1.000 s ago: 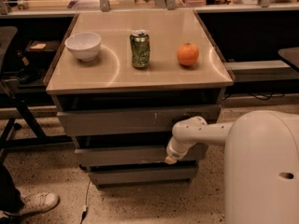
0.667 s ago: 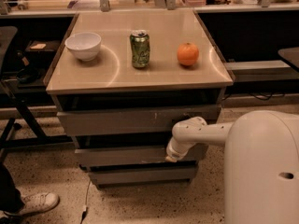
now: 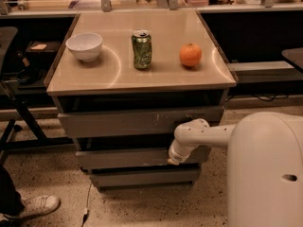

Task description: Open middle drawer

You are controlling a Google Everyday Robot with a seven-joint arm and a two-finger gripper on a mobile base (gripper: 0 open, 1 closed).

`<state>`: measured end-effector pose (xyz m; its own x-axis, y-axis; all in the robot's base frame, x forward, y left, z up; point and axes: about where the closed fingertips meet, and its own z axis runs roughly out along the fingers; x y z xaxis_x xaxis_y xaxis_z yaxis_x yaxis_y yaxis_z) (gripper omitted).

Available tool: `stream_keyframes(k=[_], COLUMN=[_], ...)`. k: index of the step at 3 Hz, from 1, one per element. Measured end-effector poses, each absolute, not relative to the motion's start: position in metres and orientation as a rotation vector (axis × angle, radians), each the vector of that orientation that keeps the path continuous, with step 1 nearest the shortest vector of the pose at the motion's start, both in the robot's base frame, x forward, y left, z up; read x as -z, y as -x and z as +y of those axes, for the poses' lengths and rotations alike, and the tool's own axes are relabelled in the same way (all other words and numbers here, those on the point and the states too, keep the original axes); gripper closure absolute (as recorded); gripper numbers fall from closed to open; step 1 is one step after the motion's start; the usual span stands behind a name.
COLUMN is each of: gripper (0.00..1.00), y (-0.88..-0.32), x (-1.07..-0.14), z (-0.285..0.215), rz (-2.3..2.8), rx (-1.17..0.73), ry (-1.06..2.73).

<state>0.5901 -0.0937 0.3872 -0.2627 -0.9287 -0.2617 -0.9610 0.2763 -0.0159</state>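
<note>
The middle drawer [image 3: 128, 158] is a wide, shallow grey front below the taller top front [image 3: 137, 122] that has pale scratch marks. It stands out a little from the cabinet, with a dark gap above it. The narrow bottom front [image 3: 142, 178] lies under it. My gripper [image 3: 174, 160] hangs from the white arm [image 3: 199, 135] at the right end of the middle drawer, at its top edge. Its fingers show below the wrist.
On the cabinet top [image 3: 113, 77] stand a white bowl [image 3: 84, 46], a green can [image 3: 141, 49] and an orange [image 3: 190, 55]. A person's shoe [image 3: 33, 207] is at the lower left. A cable [image 3: 87, 207] runs on the floor. My white base [image 3: 265, 174] fills the lower right.
</note>
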Motion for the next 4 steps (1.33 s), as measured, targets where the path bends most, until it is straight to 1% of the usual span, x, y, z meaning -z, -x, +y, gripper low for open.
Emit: stream_keyframes(k=[3, 4], gripper=[1.0, 1.0], y=[-0.591, -0.574], x=[-0.406, -0.411], z=[-0.095, -0.1], rz=[2.325, 2.359], rx=[-0.215, -0.256], ry=[1.755, 1.713])
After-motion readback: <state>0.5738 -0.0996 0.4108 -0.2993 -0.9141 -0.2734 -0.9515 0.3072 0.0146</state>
